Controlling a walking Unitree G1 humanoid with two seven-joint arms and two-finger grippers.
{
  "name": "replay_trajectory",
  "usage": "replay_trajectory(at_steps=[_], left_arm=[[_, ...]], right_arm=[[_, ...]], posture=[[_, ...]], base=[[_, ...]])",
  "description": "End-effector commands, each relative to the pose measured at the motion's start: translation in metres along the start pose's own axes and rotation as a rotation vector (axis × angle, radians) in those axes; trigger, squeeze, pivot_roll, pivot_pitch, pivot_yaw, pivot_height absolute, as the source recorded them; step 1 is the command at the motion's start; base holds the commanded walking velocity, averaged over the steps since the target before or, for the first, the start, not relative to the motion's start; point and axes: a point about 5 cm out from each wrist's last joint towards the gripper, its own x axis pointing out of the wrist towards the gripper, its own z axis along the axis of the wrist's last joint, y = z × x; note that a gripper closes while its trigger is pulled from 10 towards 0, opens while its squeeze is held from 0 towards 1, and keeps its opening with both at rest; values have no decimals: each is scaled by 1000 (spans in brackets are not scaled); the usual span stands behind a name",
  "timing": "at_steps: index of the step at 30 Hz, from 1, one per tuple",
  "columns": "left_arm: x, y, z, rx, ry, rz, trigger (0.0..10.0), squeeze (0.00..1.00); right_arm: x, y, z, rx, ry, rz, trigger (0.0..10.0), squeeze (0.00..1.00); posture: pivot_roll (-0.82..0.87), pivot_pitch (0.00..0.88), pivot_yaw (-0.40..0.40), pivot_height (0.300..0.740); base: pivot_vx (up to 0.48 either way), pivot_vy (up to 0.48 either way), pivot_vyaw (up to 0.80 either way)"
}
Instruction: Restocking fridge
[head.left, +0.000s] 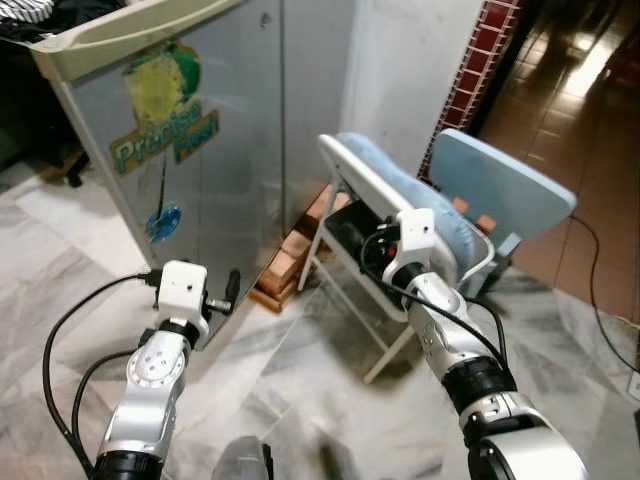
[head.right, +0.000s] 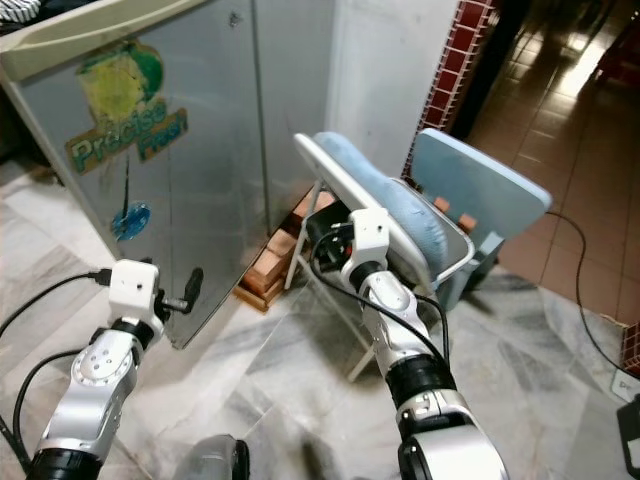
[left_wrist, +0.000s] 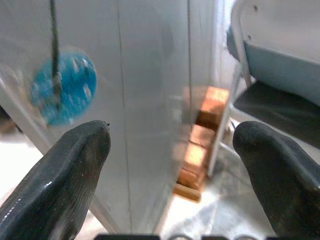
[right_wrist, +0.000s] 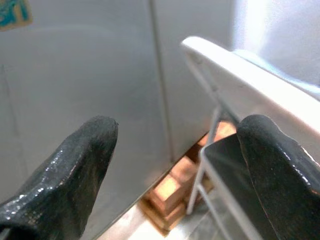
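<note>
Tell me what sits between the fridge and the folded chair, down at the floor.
A low stack of bricks lies on the floor between the fridge and the chair; both eye views and both wrist views show it.

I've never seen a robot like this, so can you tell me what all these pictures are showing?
It is a walking helper robot with two silver arms. Two pictures come from cameras on its head, looking down. Two come from cameras on its wrists, peeking between black fingers. Each arm ends in an end effector, its grabbing part. The left end effector and the right end effector are both open and hold nothing. In front stands a grey fridge with stickers, its door shut. Beside it a folding chair leans, with bricks on the marble floor behind it.
</note>
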Motion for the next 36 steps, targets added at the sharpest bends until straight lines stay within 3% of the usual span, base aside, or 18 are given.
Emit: replay_trajectory(at_steps=[1, 8, 16, 25, 27, 28, 29, 30, 32, 36], left_arm=[[-1, -5, -1, -16, -3, -14, 10000, 0], [-3, -7, -9, -21, 13, -34, 10000, 0], [0, 3, 3, -6, -46, 18, 10000, 0], [2, 9, 16, -29, -116, 50, 10000, 0], [-3, 12, 11, -33, -98, 63, 10000, 0], [-3, 12, 11, -33, -98, 63, 10000, 0], [-5, 13, 6, -30, -84, 64, 10000, 0], [-5, 13, 6, -30, -84, 64, 10000, 0], [-7, 11, 2, -31, -75, 61, 10000, 0], [-3, 4, 5, -35, -85, 49, 10000, 0]], right_arm=[[-5, -19, -2, -3, 5, -86, 10000, 0], [-11, -31, -12, -2, 8, -176, 10000, 0], [-22, -38, -9, -16, -42, -231, 10000, 0], [-61, -52, -23, -36, -44, -285, 10000, 0], [-80, -55, -25, -60, -52, -303, 10000, 0], [-80, -55, -25, -60, -52, -303, 10000, 0], [-92, -56, -26, -76, -47, -304, 10000, 0], [-92, -56, -26, -76, -47, -304, 10000, 0], [-108, -54, -29, -108, -41, -296, 10000, 0], [-115, -58, -28, -114, -45, -330, 10000, 0]], posture=[[52, 48, -22, 740], [51, 35, -31, 740], [23, 0, -4, 740], [24, 0, -19, 740], [8, 0, -18, 740], [8, 0, -18, 740], [3, 0, -18, 740], [3, 0, -18, 740], [-11, 0, -9, 740], [-12, 0, -1, 740]], base=[[0, 480, 0], [0, 480, 0], [0, 480, -566], [0, 480, -57], [0, 480, 0], [0, 480, 0], [0, 480, 0], [0, 480, 0], [0, 480, 0], [0, 480, 0]])
